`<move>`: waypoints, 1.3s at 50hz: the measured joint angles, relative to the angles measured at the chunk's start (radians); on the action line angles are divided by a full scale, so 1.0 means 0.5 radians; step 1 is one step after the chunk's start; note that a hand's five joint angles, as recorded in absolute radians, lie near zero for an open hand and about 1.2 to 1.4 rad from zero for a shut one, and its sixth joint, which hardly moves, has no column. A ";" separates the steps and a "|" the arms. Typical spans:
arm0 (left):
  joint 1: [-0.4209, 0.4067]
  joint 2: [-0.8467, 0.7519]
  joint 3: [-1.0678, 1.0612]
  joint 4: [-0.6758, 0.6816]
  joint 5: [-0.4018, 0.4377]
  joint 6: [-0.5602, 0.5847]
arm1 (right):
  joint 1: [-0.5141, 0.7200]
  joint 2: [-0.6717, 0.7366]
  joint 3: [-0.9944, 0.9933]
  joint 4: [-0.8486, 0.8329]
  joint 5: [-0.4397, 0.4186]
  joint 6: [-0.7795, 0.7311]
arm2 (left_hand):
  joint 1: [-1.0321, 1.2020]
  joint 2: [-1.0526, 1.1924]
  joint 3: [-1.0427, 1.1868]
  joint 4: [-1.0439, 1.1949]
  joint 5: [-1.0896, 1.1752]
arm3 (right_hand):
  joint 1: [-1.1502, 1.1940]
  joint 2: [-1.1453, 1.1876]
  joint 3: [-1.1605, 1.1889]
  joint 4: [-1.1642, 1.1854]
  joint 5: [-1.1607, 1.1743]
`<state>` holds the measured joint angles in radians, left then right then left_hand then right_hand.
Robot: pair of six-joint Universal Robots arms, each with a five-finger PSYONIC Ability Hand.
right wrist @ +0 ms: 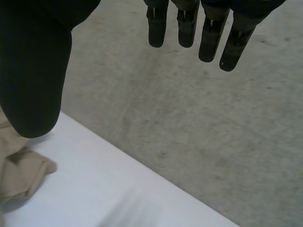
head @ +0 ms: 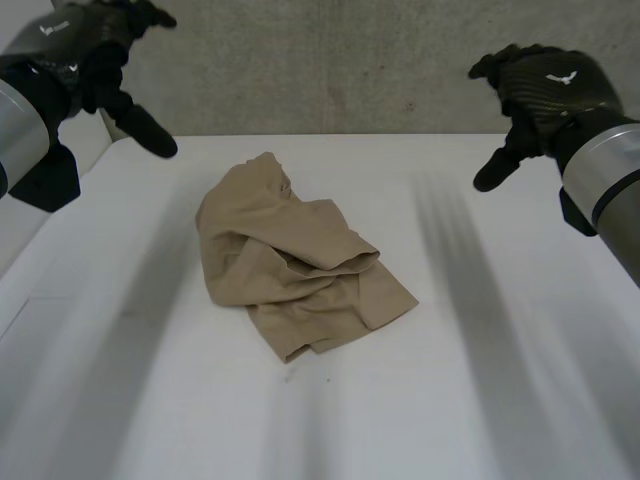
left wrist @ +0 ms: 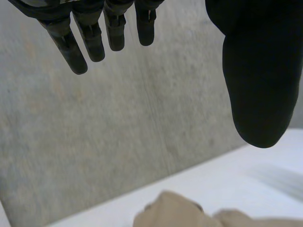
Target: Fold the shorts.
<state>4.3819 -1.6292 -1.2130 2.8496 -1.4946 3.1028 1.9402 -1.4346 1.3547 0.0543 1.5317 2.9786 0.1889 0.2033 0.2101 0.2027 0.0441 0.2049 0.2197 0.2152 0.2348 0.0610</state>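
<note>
Shorts (head: 295, 265): lying crumpled in a tan heap near the middle of the white table (head: 480, 390), with folds bunching up towards the heap's left side; touching neither hand.

Left hand (head: 100, 50): hovering above the table's far left corner, well apart from the shorts. In the left wrist view, fingers (left wrist: 75, 52) are hanging straight and standing wide of the thumb (left wrist: 258, 85), with nothing between them; the heap's far end (left wrist: 180, 213) is lying beyond the fingertips.

Right hand (head: 545, 85): hovering above the table's far right side, well apart from the shorts. In the right wrist view, fingers (right wrist: 208, 38) are pointing straight and spreading wide from the thumb (right wrist: 33, 71), gripping nothing; a corner of the cloth (right wrist: 21, 175) is showing beside the thumb.

Wall (head: 380, 70): standing grey and mottled behind the table's far edge.
</note>
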 measured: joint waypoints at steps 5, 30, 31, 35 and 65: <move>-0.001 -0.044 0.054 -0.156 -0.004 0.073 | -0.011 -0.018 -0.018 0.005 0.092 0.012 | 0.000 0.000 0.000 0.000 0.000 | 0.000 0.000 0.000 0.000 0.000; -0.010 -0.079 -0.186 0.389 0.009 0.218 | 0.011 0.051 0.018 0.036 -0.037 -0.193 | 0.000 0.000 0.000 0.000 0.000 | 0.000 0.000 0.000 0.000 0.000; -0.010 -0.106 -0.197 0.437 0.011 0.251 | 0.012 0.073 0.032 0.041 -0.068 -0.255 | 0.000 0.000 0.000 0.000 0.000 | 0.000 0.000 0.000 0.000 0.000; -0.010 -0.272 -0.217 0.588 0.013 0.439 | 0.013 0.142 0.063 0.049 -0.119 -0.456 | 0.000 0.000 0.000 0.000 0.000 | 0.000 0.000 0.000 0.000 0.000; -0.106 -1.355 -0.053 1.006 -0.005 0.785 | -0.007 0.267 0.074 0.048 -0.122 -0.664 | 1.896 1.965 1.932 1.978 1.874 | 0.000 0.000 0.000 0.000 0.000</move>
<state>4.3290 -2.3069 -1.2396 3.3528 -1.4974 3.4955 1.9369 -1.3014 1.3916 0.0783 1.4707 2.6466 1.1370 1.1856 1.1762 1.1918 0.9811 0.2049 0.2197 0.2152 0.2347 0.0609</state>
